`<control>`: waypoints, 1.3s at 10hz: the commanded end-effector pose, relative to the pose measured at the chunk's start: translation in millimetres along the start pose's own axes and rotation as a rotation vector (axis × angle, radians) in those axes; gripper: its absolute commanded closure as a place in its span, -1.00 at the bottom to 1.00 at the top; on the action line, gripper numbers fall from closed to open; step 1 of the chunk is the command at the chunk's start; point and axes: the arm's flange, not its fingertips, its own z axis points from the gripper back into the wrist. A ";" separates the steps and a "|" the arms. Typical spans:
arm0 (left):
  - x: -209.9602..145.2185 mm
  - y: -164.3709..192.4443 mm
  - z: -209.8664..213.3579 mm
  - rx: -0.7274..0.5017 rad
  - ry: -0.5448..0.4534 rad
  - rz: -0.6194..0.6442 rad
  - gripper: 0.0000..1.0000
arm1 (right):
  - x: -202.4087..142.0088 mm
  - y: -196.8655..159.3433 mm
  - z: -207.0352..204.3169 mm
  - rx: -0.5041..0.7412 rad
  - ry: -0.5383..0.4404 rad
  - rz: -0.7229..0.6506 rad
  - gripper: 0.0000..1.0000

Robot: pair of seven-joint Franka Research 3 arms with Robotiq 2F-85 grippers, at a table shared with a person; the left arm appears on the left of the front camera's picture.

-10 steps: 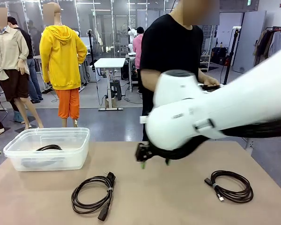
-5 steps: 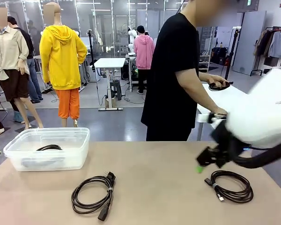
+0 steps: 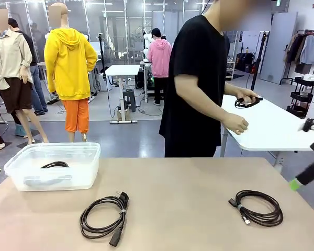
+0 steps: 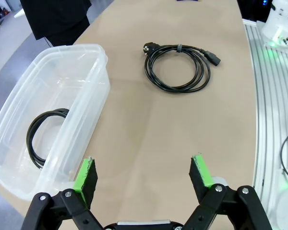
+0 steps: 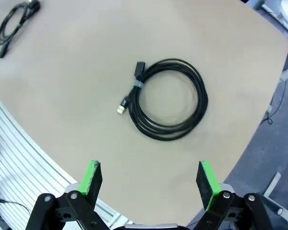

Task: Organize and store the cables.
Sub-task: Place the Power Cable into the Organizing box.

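Three black cables lie in view. One coil [image 3: 55,164] [image 4: 44,134] rests inside the clear plastic bin [image 3: 89,157] [image 4: 100,86] at the table's left. A power cable coil [image 3: 103,217] [image 4: 178,64] [image 5: 14,20] lies in front of the bin. A thinner coil [image 3: 257,207] [image 5: 167,98] lies at the right. My left gripper [image 4: 143,173] hangs open above the bin's near corner, holding nothing. Open and bare too, my right gripper [image 5: 149,179] [image 3: 305,179] hovers above the table's right edge, beside the thinner coil. The person's hand holds another black coil [image 3: 247,101].
The person in a black shirt [image 3: 191,83] stands at the far side, turned toward a white table [image 3: 275,128] behind. The brown tabletop [image 3: 178,204] is bare between the two loose coils. A ribbed metal rail [image 4: 273,96] runs along the table's robot side.
My right arm swung from the table's middle out to its right edge, uncovering the person. The cables on the table and the bin have not moved.
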 end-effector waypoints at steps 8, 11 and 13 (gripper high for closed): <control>69.3 -13.9 -41.9 -0.062 0.002 0.069 -0.96 | -6.4 -5.4 2.9 0.007 -0.010 0.024 -1.00; 136.2 -31.7 -105.1 -0.115 0.119 0.259 -0.96 | -6.4 -5.4 2.9 0.007 -0.010 0.024 -1.00; 157.2 -43.2 -146.2 -0.180 0.161 0.292 -0.96 | -6.4 -5.4 2.9 0.007 -0.010 0.024 -1.00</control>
